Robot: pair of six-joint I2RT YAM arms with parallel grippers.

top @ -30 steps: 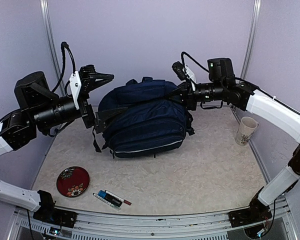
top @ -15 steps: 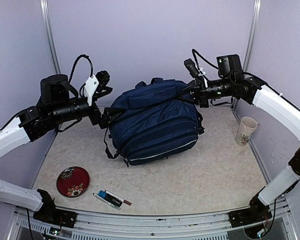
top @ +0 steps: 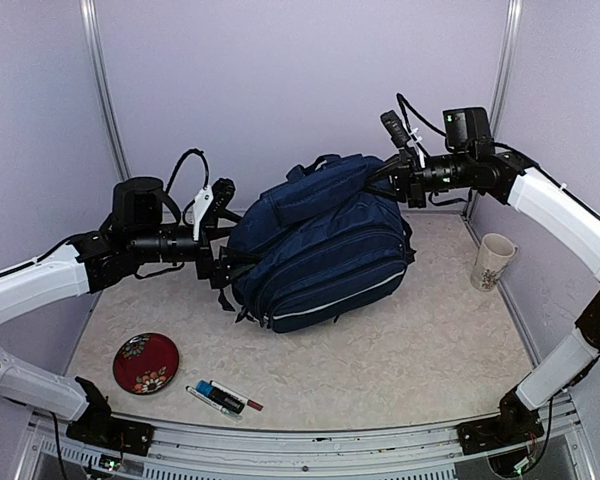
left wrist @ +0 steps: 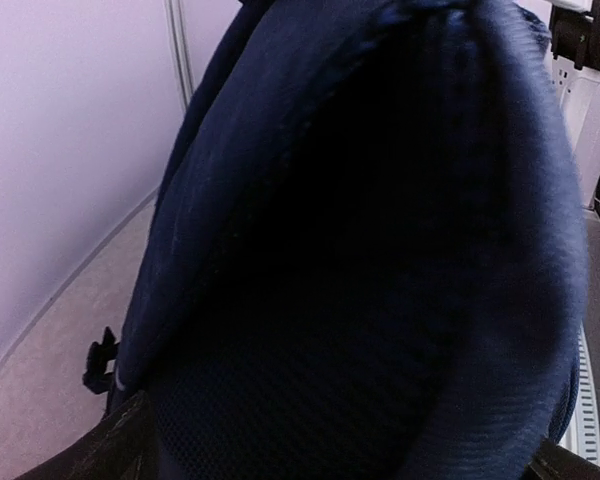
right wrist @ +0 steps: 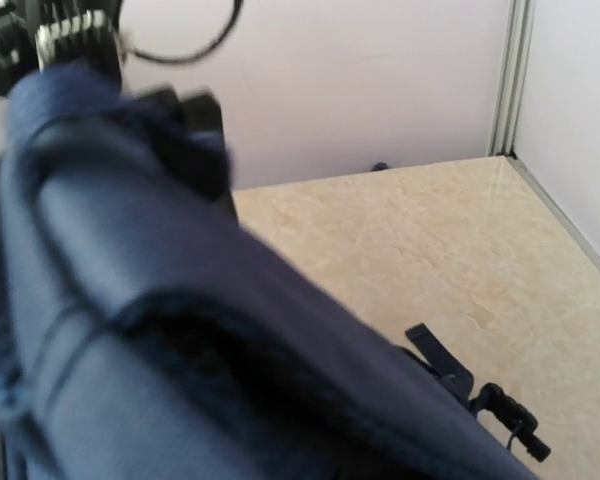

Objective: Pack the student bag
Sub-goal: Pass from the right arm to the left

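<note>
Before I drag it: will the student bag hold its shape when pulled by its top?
Probably floppy: the student bag is soft fabric, creased where the right gripper pinches its top. It should slide, not roll, since the right gripper holds it tipped up. Its loose straps might snag.

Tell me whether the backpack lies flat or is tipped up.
Tipped up: the backpack slopes, its far right end raised where the right end effector grips it.

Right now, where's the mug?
Top view: the mug stands near the right edge of the table, right of the student bag and apart from it.
</note>
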